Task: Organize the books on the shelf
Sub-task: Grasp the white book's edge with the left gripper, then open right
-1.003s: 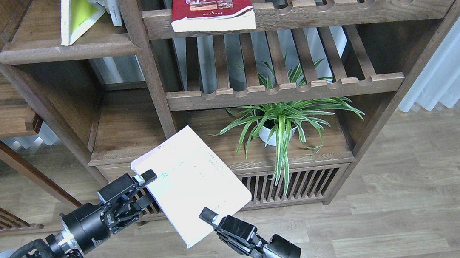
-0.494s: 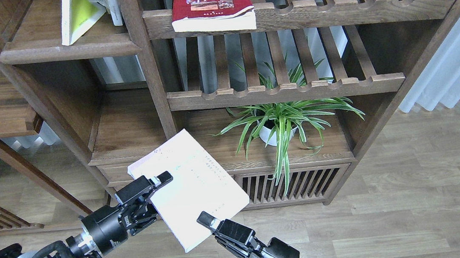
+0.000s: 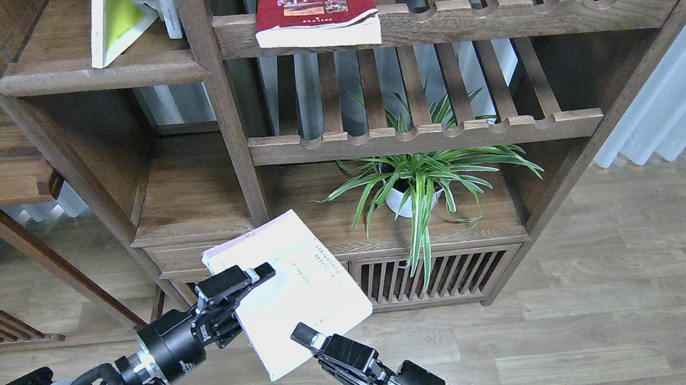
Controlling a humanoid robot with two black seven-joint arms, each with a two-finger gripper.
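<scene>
A pale white-lavender book (image 3: 293,290) hangs tilted in front of the bookcase's lowest level. My right gripper (image 3: 302,337) is shut on its lower edge. My left gripper (image 3: 247,295) is closing on the book's left edge, with its upper finger (image 3: 257,271) over the cover and its lower finger hidden under the book. A yellow-green book (image 3: 116,24) leans upright on the solid shelf (image 3: 107,74) at the top left. A dark red book (image 3: 315,4) lies flat on the upper slatted rack (image 3: 490,17), its edge overhanging the front rail.
Thin white booklets (image 3: 167,10) stand beside the yellow-green book. A potted spider plant (image 3: 422,184) sits below the middle slatted rack (image 3: 426,138). A vertical post (image 3: 226,115) splits the bookcase. A low board (image 3: 190,196) lies just behind the held book. A curtain (image 3: 684,99) hangs at the right.
My left gripper has moved right, sliding further over the pale book's left edge. The book and my right gripper have shifted slightly. The shelved books have not moved.
</scene>
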